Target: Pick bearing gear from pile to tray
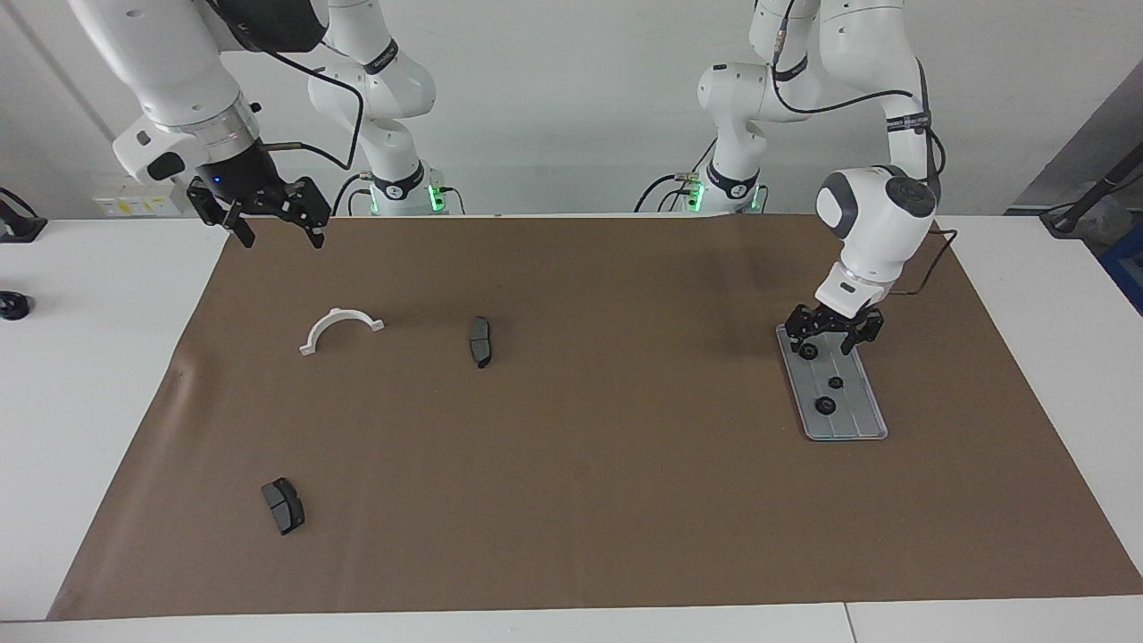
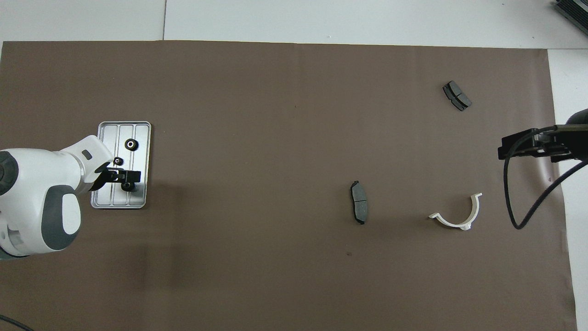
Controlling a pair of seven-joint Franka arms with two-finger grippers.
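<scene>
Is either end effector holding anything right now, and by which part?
Nothing is held. The left end effector stands open over the tray, a bearing gear lying loose below it. The right end effector waits open, empty.

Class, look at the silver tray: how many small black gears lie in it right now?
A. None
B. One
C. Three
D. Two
C: three gears lie in the tray: one at the end nearest the robots, one midway, one farthest.
</scene>
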